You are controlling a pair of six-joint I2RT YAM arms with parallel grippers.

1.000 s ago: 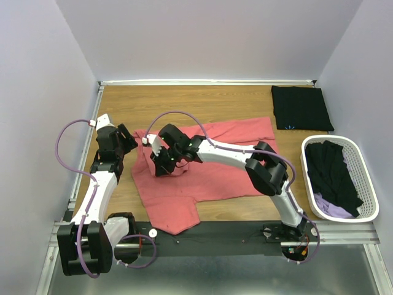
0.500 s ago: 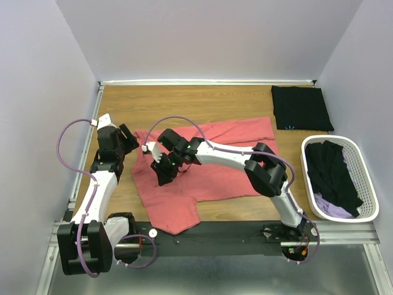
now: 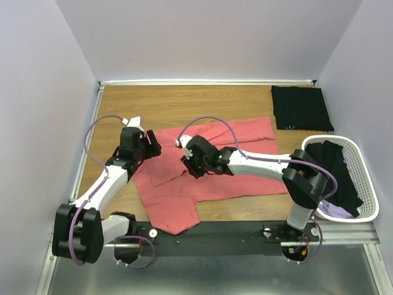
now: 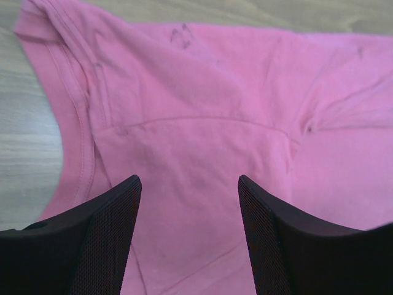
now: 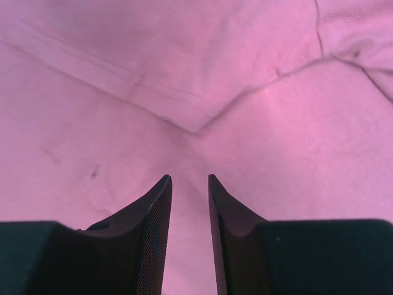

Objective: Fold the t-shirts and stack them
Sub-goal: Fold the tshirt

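A coral-pink t-shirt (image 3: 233,169) lies spread across the middle of the table, its left part creased. My left gripper (image 3: 153,145) hovers open over the shirt's left edge; the left wrist view shows it (image 4: 187,178) wide above pink cloth near a seam, with nothing between the fingers. My right gripper (image 3: 188,162) is over the shirt's middle; its fingers (image 5: 158,203) stand a little apart above a crease, with no cloth pinched. A folded black t-shirt (image 3: 301,107) with a tiny light-blue mark lies at the far right.
A white slatted basket (image 3: 370,184) at the right edge holds a black t-shirt (image 3: 331,172) and a lilac one (image 3: 328,206). Bare wooden table (image 3: 184,101) runs along the back. A metal rail (image 3: 233,230) crosses the near edge.
My right gripper has opened, let go of the pink cloth and drawn back to the right. The left arm has swung right, from beside the shirt to over its left edge.
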